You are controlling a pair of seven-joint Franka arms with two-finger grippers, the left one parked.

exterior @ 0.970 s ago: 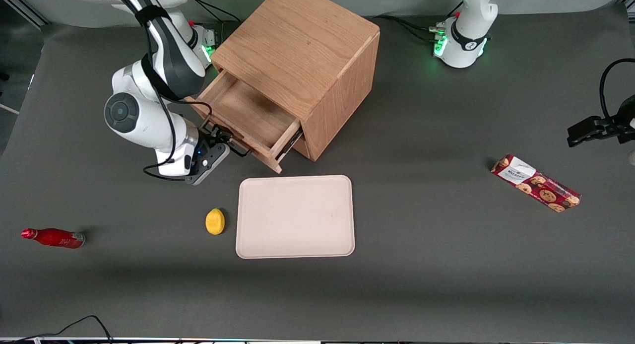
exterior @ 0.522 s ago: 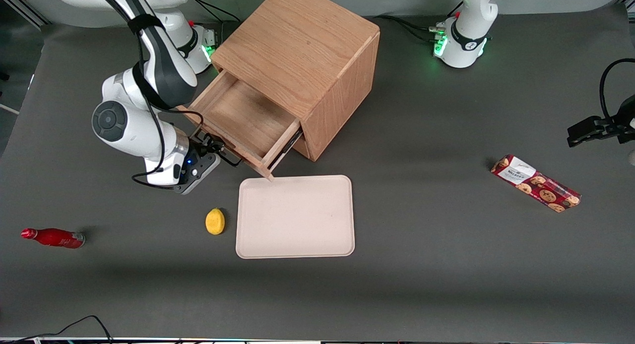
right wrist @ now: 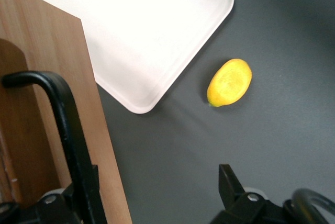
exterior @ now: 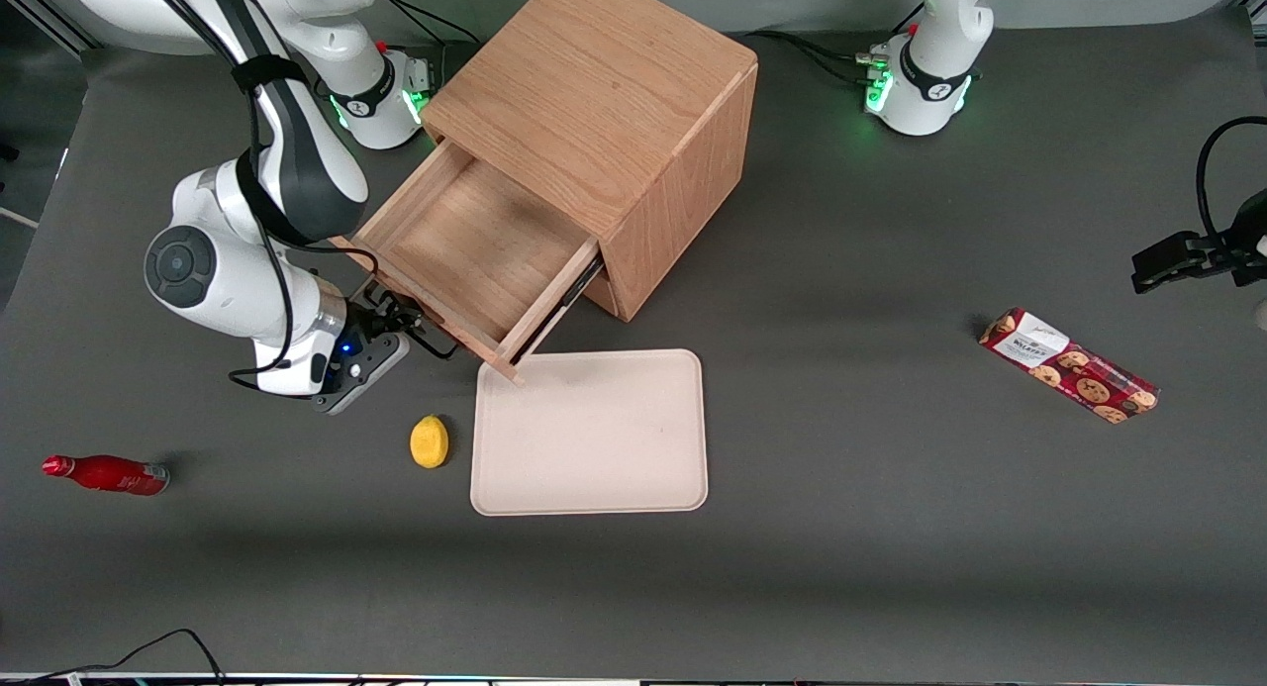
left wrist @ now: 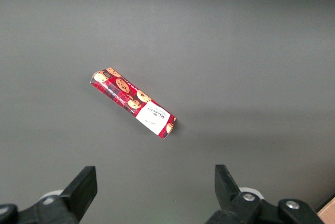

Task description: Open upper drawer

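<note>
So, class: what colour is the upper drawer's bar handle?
Black; the bar handle shows best in the right wrist view, at the gripper.

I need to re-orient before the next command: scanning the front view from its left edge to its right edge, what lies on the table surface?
Red bottle lying on its side → gripper at the open light-oak upper drawer's black bar handle → yellow lemon → pale beige rectangular tray → red cookie box.
</note>
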